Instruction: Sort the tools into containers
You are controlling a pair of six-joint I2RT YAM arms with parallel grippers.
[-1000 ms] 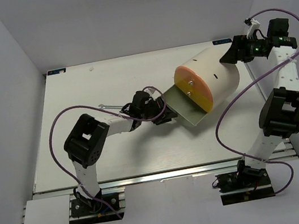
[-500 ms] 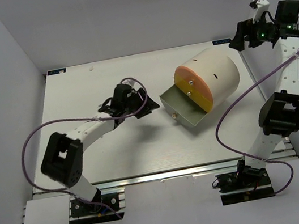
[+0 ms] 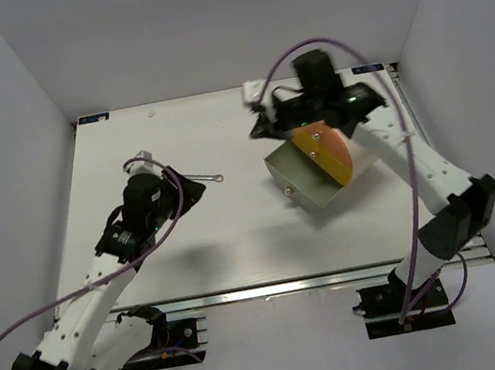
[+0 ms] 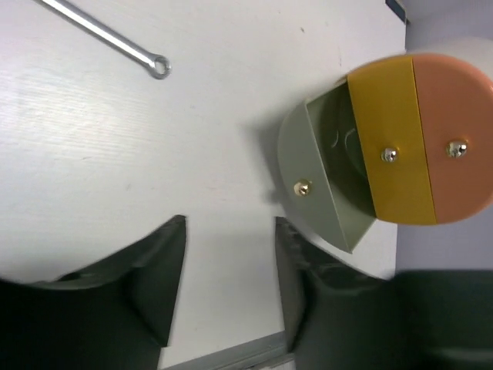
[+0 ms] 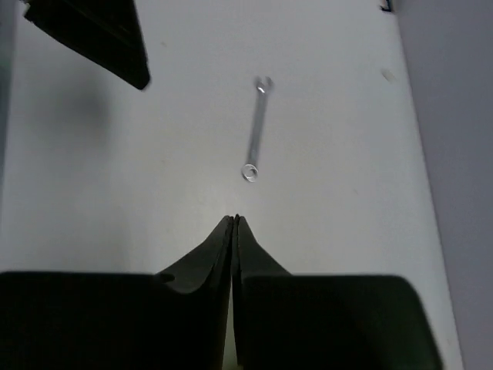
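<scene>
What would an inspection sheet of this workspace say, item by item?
Surface: white table, no spills or marks seen.
Job's things: silver wrench lies flat on the table, ungripped; drum lies on its side with its grey drawer pulled open; no screwdrivers in view.
Clutter: nothing seen.
Grippers: left gripper, fingers open and empty, well above the table; right gripper, fingers shut and empty, pointing towards the wrench.
Cables: purple left cable and right cable hang in loose loops.
Surroundings: plain pale walls on three sides.
</scene>
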